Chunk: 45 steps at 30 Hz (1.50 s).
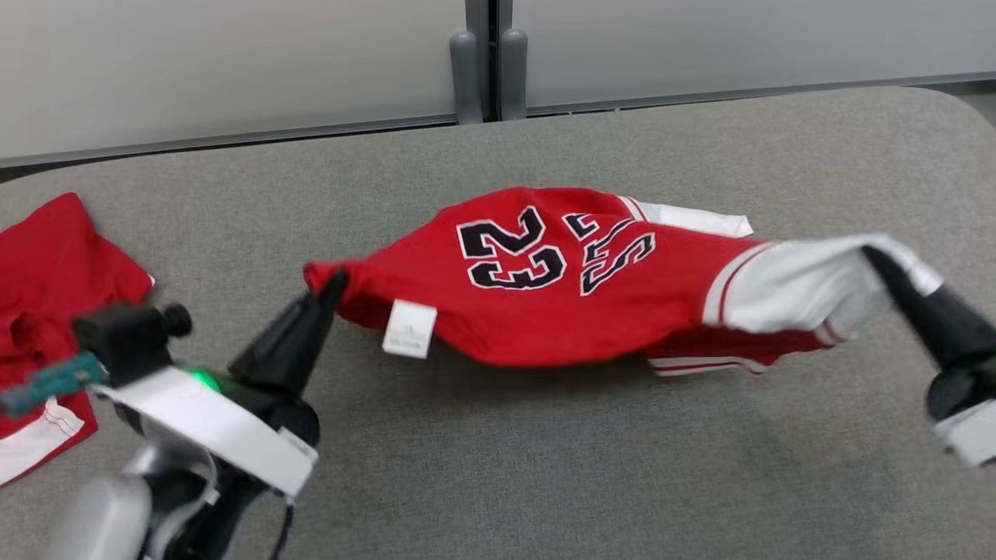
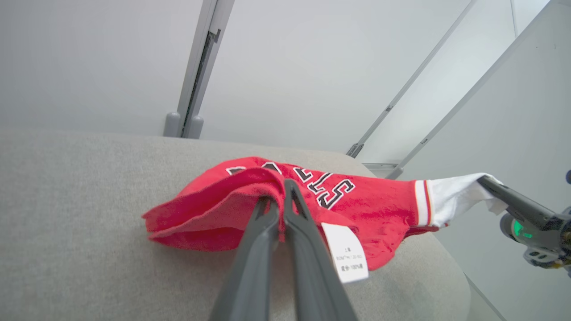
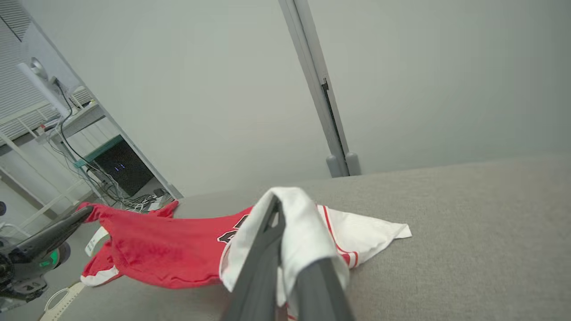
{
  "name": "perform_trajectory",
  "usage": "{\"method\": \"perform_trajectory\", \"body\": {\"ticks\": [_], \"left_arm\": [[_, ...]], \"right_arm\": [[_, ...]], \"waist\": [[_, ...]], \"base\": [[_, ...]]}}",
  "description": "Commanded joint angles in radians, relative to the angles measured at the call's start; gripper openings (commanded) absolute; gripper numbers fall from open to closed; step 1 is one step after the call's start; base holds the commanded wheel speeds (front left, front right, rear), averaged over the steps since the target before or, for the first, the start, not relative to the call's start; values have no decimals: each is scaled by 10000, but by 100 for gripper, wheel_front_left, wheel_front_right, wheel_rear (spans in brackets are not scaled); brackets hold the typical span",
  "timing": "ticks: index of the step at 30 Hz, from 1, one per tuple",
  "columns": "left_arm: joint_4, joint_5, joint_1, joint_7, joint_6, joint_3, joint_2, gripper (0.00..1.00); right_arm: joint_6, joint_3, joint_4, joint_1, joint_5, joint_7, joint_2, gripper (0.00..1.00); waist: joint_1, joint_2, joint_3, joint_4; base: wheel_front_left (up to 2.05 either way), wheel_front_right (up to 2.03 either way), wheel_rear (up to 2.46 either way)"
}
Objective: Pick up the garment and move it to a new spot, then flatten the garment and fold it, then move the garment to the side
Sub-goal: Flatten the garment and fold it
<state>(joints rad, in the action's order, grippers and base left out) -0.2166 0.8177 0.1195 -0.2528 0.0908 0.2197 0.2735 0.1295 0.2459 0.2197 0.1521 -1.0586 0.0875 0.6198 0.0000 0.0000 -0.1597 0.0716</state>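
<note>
The garment [image 1: 560, 295] is a red jersey with black-and-white number 23 and white sleeve trim, stretched between both grippers and sagging just above the grey table [image 1: 545, 467]. My left gripper [image 1: 336, 281] is shut on the jersey's red left end; in the left wrist view the left gripper [image 2: 280, 192] pinches that red fabric [image 2: 214, 209], with a white label [image 2: 345, 256] hanging beside it. My right gripper [image 1: 875, 257] is shut on the white end; in the right wrist view the right gripper [image 3: 277, 206] has white cloth [image 3: 308, 232] draped over it.
A second red garment [image 1: 47, 311] with white trim lies at the table's left edge. Grey wall panels with a post [image 1: 486, 70] stand behind the table. In the right wrist view, shelves and cables [image 3: 89, 156] stand beyond the table's left end.
</note>
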Motion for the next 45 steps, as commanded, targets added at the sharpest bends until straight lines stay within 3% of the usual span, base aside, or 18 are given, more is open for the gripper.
{"method": "perform_trajectory", "body": {"ticks": [1,5,8,12,15,20,24,30,33,37,39,45], "left_arm": [[-479,145,446,-230,-149,-164,92,0],[-2132,833,2162,-1442,-846,-758,380,0],[-2319,805,3966,-2165,-1254,-1012,666,0],[-1369,586,6801,-2858,-1594,-847,718,0],[23,299,8926,-2970,-1734,-623,434,0],[2861,-513,12233,-2210,-1526,-251,-131,0],[4872,-1078,14338,-784,-1235,-120,-813,0],[7008,-1659,15964,892,-843,8,-1167,0],[8024,-1744,15955,1714,-394,215,-1462,0],[9018,-1793,14902,2515,96,675,-1575,0],[9394,-1383,13482,2969,304,816,-1616,0],[8532,-495,9508,3430,409,1641,-1208,0]], "right_arm": [[20,-392,270,272,-176,119,230,0],[20,-1905,1157,1319,-985,900,955,0],[23,-2760,1303,2647,-1546,1682,1373,0],[20,-3296,498,5108,-1925,2729,1684,0],[20,-3215,-775,7469,-1270,3371,1723,0],[20,-2744,-3231,12058,840,3895,658,0],[11,-2188,-4870,15337,3029,3649,-239,0],[13,-1648,-6150,17529,3976,3061,-1370,0],[13,-1383,-6351,17142,3541,2573,-1642,0],[14,-1260,-5925,14954,2537,1701,-1556,0],[14,-1081,-5176,12217,1643,1039,-1523,0],[14,-866,-3349,6616,505,-472,-1341,0]], "waist": [[0,0,-187,-52],[0,0,-763,-125],[0,0,-1463,-167],[0,0,-2785,-270],[0,0,-3852,-429],[0,0,-5505,-907],[0,0,-6323,-1371],[0,0,-7019,-1571],[0,0,-7098,-1569],[0,0,-6741,-1498],[0,0,-6171,-1307],[0,0,-4173,-970]], "base": [[0,0,0],[0,0,0],[0,0,0],[0,0,0],[0,0,0],[0,0,0],[0,0,0],[0,0,0],[0,0,0],[0,0,0],[0,0,0],[0,0,0]]}}
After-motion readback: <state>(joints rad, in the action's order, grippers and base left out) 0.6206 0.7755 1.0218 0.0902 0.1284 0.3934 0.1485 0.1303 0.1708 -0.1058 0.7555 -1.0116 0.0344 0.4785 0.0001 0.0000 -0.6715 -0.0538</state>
